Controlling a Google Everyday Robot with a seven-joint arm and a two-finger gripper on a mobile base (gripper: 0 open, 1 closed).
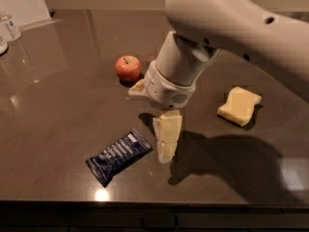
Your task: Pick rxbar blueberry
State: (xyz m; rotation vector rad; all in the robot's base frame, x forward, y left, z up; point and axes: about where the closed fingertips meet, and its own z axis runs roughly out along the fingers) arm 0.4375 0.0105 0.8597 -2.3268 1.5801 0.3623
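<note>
The rxbar blueberry is a flat dark navy-blue wrapper with white lettering. It lies on the dark table near the front edge, angled up to the right. My gripper hangs from the white arm just right of the bar's upper end, above the table, its pale fingers pointing down. It holds nothing that I can see.
A red apple sits behind the gripper to the left. A pale yellow sponge block lies to the right. Clear containers stand at the far left back. The table's front edge is close below the bar.
</note>
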